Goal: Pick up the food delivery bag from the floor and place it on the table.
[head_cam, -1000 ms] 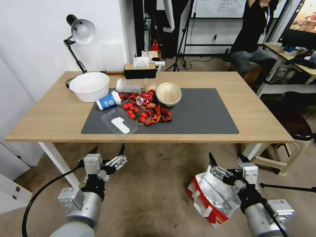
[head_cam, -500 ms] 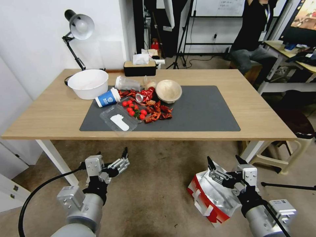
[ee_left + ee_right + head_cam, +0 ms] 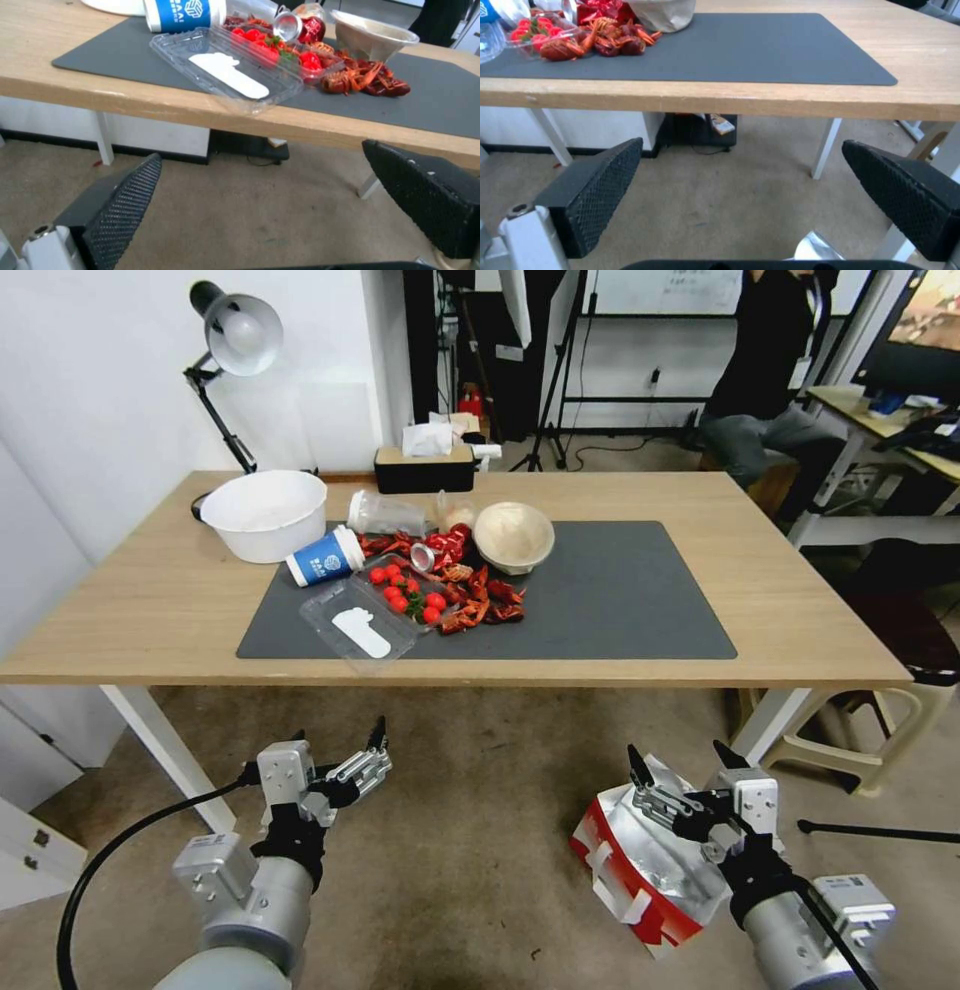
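The worktop [image 3: 790, 600] stands ahead of both claws. The bag [image 3: 640, 870] lies on the floor [image 3: 470, 850] under the released right claw [image 3: 682, 773], which should drop lower to reach a handle; left claw [image 3: 335, 740] idles, released

Office-lab: whiteboard [image 3: 668, 290], tripod stands [image 3: 548, 420], monitor [image 3: 915, 340], desks.

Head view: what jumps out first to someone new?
The red-and-white food delivery bag on the floor at the robot's right, foil lining showing, with the open right gripper poised just over it. Then the food clutter on the dark mat of the table: crayfish, cherry tomatoes, a tipped blue cup. The left gripper hangs open above bare carpet.
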Robot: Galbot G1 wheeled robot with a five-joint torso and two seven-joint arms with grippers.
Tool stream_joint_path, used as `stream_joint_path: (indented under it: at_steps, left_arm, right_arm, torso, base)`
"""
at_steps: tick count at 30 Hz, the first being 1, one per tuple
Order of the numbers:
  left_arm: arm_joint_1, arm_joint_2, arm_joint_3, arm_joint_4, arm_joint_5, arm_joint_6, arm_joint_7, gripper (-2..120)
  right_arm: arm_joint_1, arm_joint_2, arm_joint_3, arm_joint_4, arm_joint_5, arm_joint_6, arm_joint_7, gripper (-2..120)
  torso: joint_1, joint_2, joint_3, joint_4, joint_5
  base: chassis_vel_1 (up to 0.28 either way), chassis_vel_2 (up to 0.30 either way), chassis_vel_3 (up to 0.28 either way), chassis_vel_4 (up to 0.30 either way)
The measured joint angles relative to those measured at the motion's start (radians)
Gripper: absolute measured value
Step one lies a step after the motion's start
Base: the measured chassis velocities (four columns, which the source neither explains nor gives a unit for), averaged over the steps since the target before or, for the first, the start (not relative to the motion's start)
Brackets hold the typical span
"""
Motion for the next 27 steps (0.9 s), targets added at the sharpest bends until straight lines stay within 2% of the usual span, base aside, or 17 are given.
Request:
stream_joint_path:
  at_steps: [27]
  left_arm:
    - [0.001,0.001,-0.001,0.004,0.008,-0.001,0.002,100]
  right_arm:
    - [0.002,0.0,-0.005,-0.011,-0.002,0.004,0.001,100]
  torso:
    - [-0.053,-0.123,-0.07,0.0001,0.0]
  base:
    - [0.0,0.0,0.0,0.0]
